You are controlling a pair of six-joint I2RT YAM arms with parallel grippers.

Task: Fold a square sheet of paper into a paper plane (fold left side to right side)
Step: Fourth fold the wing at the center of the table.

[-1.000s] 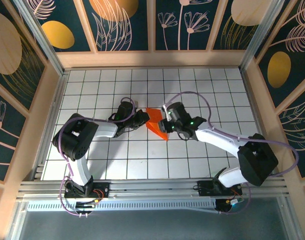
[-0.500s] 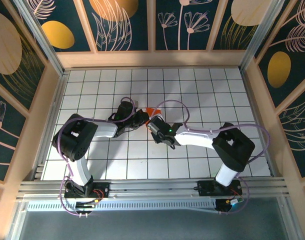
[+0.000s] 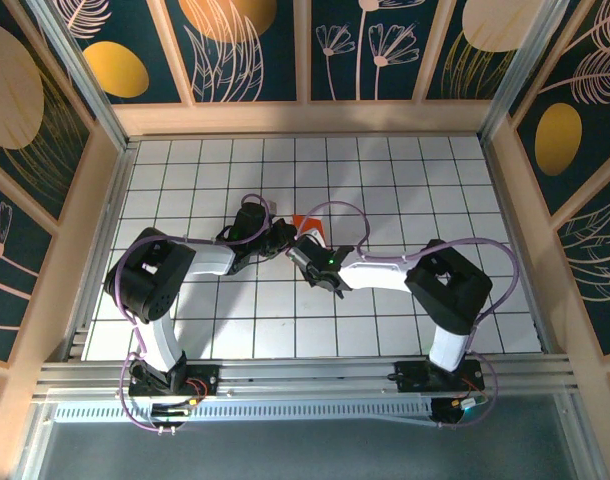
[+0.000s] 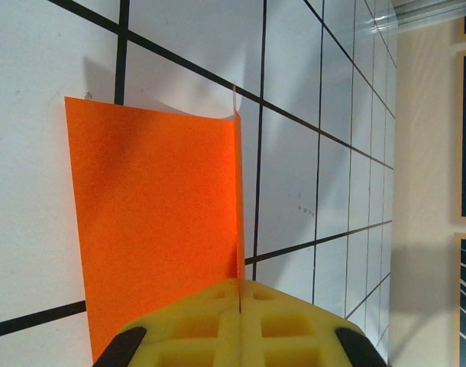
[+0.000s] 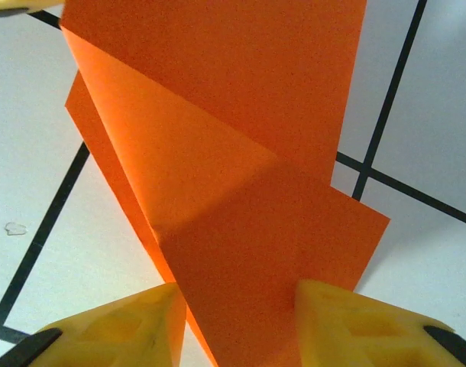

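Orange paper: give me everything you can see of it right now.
The sheet of paper is thin, matte and bright orange. It is partly folded into overlapping layers, with diagonal creases showing in the right wrist view. It lies near the middle of the white grid table, and one edge appears lifted. The left end effector is shut on that lifted edge. The right end effector straddles a layered corner with its fingers apart.

Left gripper (image 4: 239, 294): yellow fingers (image 4: 191, 325) pressing together on right-hand crease of orange paper sheet (image 4: 156, 229). Sheet lying on white gridded bench (image 4: 50, 61), far right corner lifting slightly.
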